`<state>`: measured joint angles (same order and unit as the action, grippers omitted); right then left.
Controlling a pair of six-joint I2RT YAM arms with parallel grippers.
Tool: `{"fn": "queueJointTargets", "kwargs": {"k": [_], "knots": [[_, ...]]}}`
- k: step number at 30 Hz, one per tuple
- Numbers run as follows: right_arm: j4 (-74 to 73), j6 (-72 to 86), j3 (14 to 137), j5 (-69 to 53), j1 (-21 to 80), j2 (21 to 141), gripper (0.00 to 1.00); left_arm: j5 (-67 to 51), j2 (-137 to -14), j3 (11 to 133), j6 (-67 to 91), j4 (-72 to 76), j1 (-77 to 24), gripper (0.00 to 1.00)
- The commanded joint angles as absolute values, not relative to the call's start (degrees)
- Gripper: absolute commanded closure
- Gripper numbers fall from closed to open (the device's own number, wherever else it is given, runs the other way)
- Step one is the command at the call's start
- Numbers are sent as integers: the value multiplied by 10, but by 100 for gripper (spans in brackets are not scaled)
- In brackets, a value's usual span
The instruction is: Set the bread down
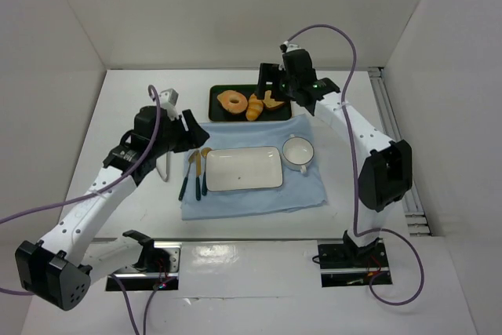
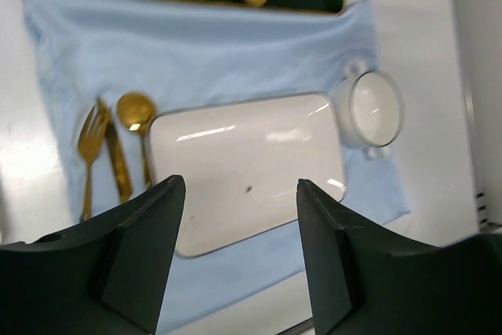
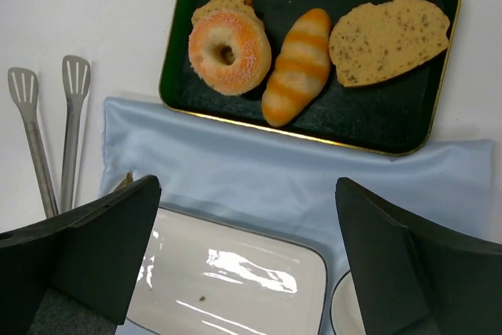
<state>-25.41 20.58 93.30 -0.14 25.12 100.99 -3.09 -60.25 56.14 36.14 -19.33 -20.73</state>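
Upper left, right wrist view: bread (image 3: 229, 51) is best straddled squarely across its ring by right gripper (image 3: 248, 186), jaws open, empty.

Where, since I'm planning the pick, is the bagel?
In the top view, the bagel sits at the left end of the dark tray, far centre, with the striped roll just to its right.
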Motion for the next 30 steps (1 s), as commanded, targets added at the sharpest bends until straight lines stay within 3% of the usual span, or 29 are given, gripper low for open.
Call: {"fn": "queueJointTargets", "kwargs": {"k": [1, 5, 10, 18, 25, 30], "knots": [[-251, 209, 923, 35, 251, 940, 0, 10, -562, 540, 344, -200, -212, 29], [-196, 209, 868, -21, 246, 899, 0, 25, -562, 540, 344, -214, -212, 29], [-135, 255, 772, -100, 241, 847, 8, 57, -556, 529, 379, -262, -197, 29], [-178, 233, 759, -74, 241, 814, 7, 71, -562, 459, 418, -323, -118, 26], [-184, 222, 759, -75, 241, 809, 7, 204, -608, 471, 368, -351, -128, 25], [-184, 222, 743, -85, 241, 809, 7, 227, -619, 454, 342, -350, -116, 22]]}}
